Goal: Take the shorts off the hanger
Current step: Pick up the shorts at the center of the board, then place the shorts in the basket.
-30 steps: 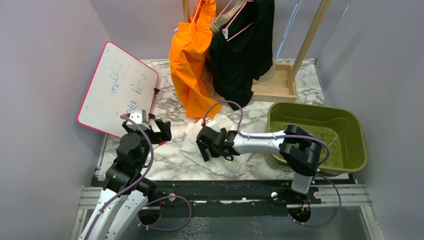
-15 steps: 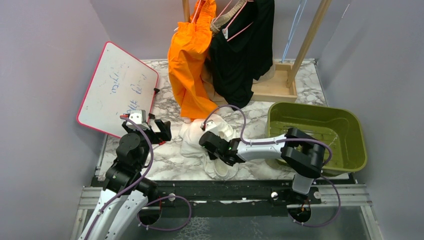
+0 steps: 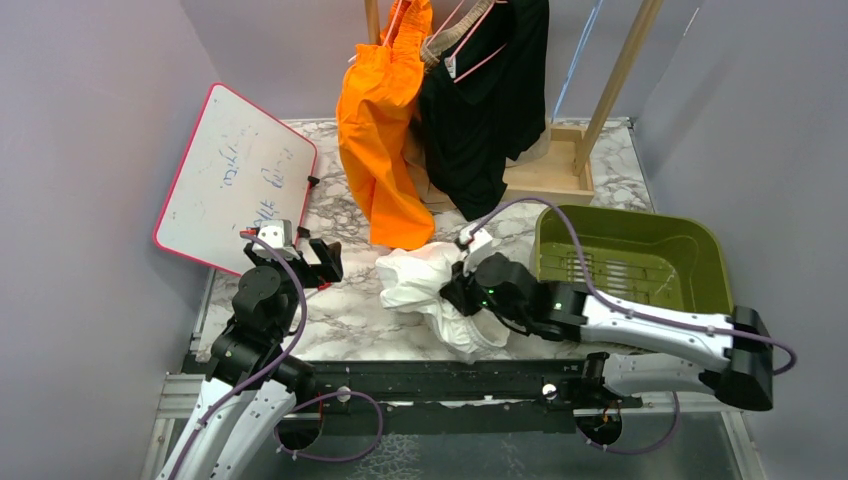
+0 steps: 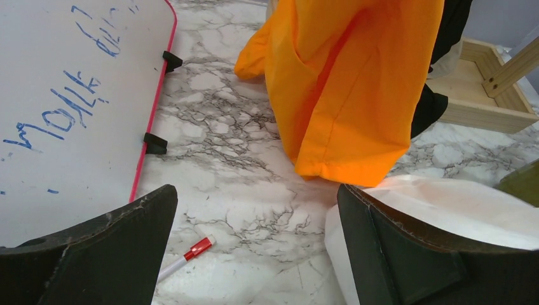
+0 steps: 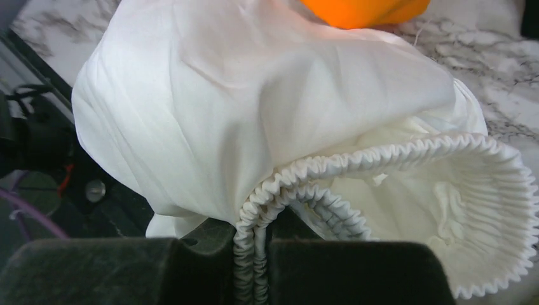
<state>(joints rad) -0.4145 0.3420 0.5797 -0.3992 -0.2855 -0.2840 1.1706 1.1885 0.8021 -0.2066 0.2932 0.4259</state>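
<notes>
The white shorts (image 5: 254, 95) are off the rack and bunched up right in front of your right gripper (image 5: 251, 254). They rest on the marble table (image 3: 340, 310) or are held above it; I cannot tell which. The jaws are pressed together on a doubled fold of the gathered waistband (image 5: 381, 159), and the rest of the band loops open to the tool's right.

Expect the shorts to be light, limp and soft, so they will drape, trail and snag rather than hold any shape. The elastic will stretch before the cloth follows. The thick ruffled band is your best hold, because the thin leg fabric would likely slip between the pads.

Just beyond the white heap, ahead of the fingers, the hem of the orange shorts (image 3: 385, 140) hangs down to the tabletop. The black shorts (image 3: 485, 110) hang beside them from a hanger (image 3: 465, 50), with a tan sliver between the two. Take those by the waist as well.

The green bin (image 3: 545, 215) sits close on the tool's right.

Your left gripper (image 4: 254, 248) is spread wide and holds nothing. The orange hem is ahead of it, a red marker (image 4: 187, 254) lies beneath it, and the whiteboard (image 4: 63, 95) is off to its left.
</notes>
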